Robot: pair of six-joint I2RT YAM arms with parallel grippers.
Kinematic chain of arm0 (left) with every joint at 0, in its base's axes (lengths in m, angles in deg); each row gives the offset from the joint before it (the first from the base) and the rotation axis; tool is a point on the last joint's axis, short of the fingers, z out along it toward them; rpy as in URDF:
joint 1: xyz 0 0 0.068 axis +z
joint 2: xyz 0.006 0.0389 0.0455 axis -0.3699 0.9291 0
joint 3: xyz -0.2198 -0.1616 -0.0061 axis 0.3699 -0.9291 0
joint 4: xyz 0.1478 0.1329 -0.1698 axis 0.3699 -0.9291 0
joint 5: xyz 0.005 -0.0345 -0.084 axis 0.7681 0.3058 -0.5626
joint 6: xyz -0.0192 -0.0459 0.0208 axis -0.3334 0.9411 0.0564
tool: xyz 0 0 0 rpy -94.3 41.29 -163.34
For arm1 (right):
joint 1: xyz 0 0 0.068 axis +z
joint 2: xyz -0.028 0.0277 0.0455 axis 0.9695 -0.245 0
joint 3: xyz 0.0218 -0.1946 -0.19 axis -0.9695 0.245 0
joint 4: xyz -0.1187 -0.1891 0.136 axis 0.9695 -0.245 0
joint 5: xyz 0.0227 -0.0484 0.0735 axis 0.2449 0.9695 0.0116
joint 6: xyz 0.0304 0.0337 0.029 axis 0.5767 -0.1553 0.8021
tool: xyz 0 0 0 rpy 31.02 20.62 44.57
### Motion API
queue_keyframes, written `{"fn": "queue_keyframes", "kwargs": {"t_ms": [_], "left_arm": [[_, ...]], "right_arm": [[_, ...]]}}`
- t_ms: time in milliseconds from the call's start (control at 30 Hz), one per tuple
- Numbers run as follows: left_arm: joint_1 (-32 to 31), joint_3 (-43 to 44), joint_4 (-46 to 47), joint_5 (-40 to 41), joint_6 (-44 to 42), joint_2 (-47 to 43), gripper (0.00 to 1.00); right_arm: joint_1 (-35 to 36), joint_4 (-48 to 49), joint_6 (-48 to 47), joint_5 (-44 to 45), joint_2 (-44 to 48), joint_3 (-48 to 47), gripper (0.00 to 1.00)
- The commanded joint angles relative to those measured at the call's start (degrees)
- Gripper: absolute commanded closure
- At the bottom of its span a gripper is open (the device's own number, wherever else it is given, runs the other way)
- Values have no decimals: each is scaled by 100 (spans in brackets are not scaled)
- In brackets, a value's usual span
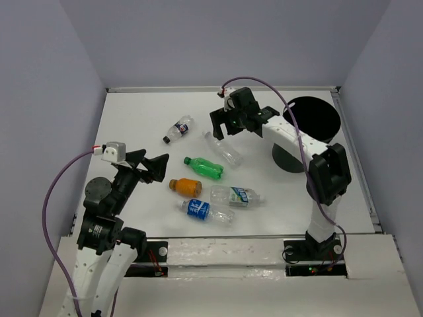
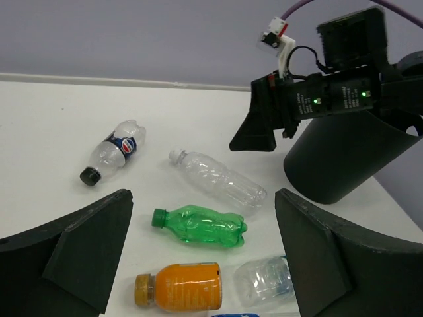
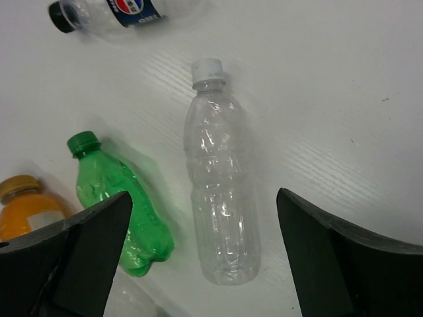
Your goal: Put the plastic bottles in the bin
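A: Your left hand point(image 1: 149, 164) sits nearest, fingers spread wide, with nothing between them. How far along are you?

B: Barely begun, I'd judge. You have all six plastic bottles point(image 1: 211, 178) lying on the desk point(image 1: 145, 112): green bottle point(image 2: 200, 226), orange bottle point(image 2: 182, 288), dark-label bottle point(image 2: 114, 152), plain clear bottle point(image 3: 221, 191), blue-label bottle point(image 1: 206, 211), pale-label bottle point(image 1: 236, 195).

A: And the bin point(image 2: 330, 165)?

B: It stands at your far right, apart from every bottle. Its inside is too dark to read.

A: Your right hand point(image 1: 241, 123)?

B: Fingers apart, empty, hovering over the plain clear bottle. That looks like your first pick, and five more would follow.
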Motion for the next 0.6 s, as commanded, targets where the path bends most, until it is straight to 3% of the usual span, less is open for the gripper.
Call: {"fn": "queue_keyframes", "kwargs": {"t_ms": [0, 300, 567], "left_arm": [[-18, 151, -70, -64, -19, 19, 1], [-18, -16, -228, 85, 508, 97, 1], [-18, -69, -361, 138, 834, 493, 1]], "right_arm": [[59, -826, -512, 250, -638, -921, 4], [59, -1355, -908, 188, -1860, -1880, 3], [172, -1600, -960, -31, -2703, -2574, 9]]}}
